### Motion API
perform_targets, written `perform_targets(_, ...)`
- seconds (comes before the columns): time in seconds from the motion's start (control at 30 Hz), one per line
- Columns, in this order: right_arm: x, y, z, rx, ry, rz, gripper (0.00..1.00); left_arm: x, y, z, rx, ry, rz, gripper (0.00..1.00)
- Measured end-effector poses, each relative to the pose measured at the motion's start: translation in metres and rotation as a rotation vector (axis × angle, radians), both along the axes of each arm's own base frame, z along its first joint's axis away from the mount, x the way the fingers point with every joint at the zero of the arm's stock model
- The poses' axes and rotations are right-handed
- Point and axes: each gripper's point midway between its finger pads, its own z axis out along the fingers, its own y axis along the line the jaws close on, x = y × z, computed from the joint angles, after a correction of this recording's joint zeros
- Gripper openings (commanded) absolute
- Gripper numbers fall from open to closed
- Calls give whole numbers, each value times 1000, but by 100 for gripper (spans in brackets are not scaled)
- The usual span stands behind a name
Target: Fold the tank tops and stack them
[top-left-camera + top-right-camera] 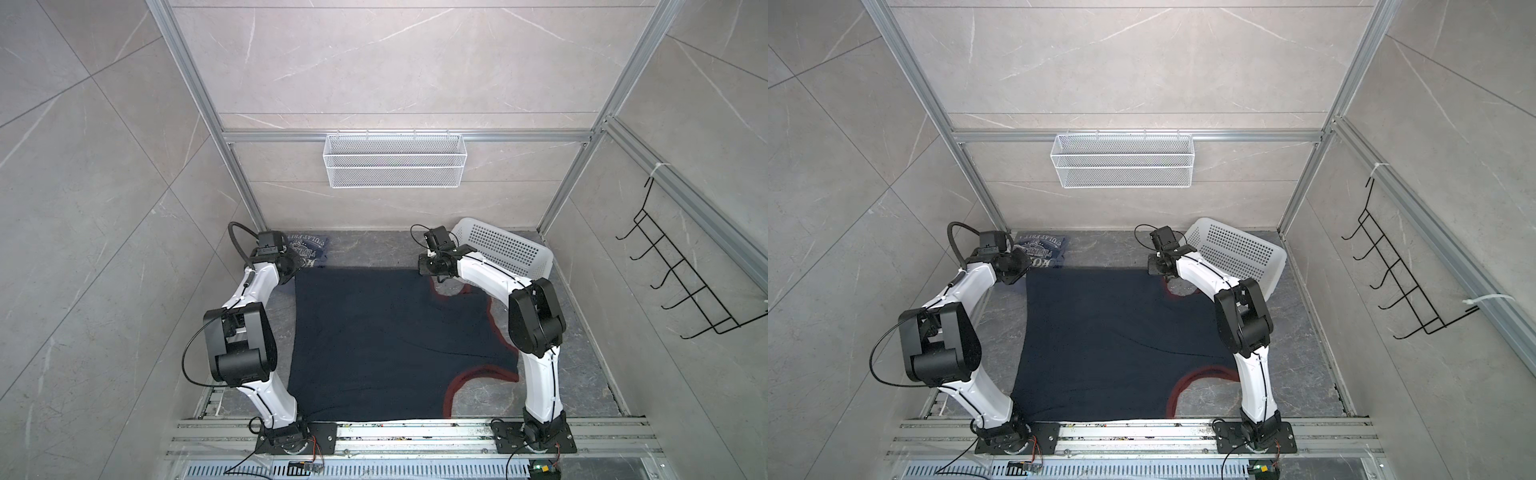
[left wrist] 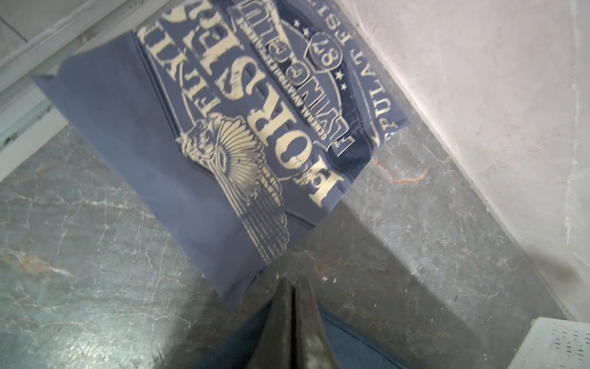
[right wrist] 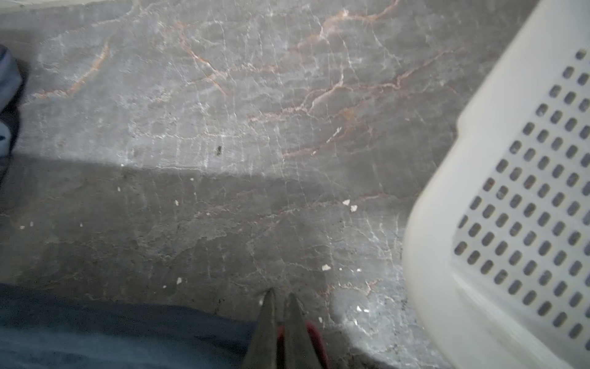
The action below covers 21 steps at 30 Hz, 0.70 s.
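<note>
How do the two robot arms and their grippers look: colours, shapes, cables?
The left arm and right arm have smooth white links joined by bulky black joint housings, on black base plates. Thin black cables run along them; a thicker black hose arcs at the left wrist. The left gripper and right gripper have dark, tapering, pointed fingers.

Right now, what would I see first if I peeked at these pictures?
A big dark navy tank top with maroon trim lies spread across the middle. The left gripper and right gripper pinch its far corners. Behind it are a folded slate-blue tank top, far left, and a tipped white basket, far right.
</note>
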Motion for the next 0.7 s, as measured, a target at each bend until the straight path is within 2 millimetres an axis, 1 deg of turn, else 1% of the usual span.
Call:
perform_targets(0.17, 22, 12, 27, 25, -66, 9, 0, 11, 18, 19, 3, -30, 28, 0)
perform_targets(0.2, 26, 14, 29, 28, -75, 11, 0, 14, 21, 21, 4, -33, 34, 0)
perform_targets(0.27, 31, 17, 29, 31, -80, 16, 0, 17, 25, 20, 0, -30, 37, 0)
perform_targets(0.37, 33, 20, 23, 27, -67, 22, 0, 14, 24, 14, -13, -10, 29, 0)
perform_targets(0.5, 27, 24, 17, 21, -44, 36, 0, 10, 22, 6, -21, 10, 26, 0)
perform_targets(0.57, 18, 28, 12, 13, -34, 47, 0, 5, 21, 2, -24, 21, 26, 0)
perform_targets(0.63, 0, 29, 3, 5, -6, 56, 0, -1, 20, 0, -25, 28, 27, 0)
perform_targets(0.7, -24, 27, -6, -1, 29, 60, 0, -8, 20, 2, -26, 25, 30, 0)
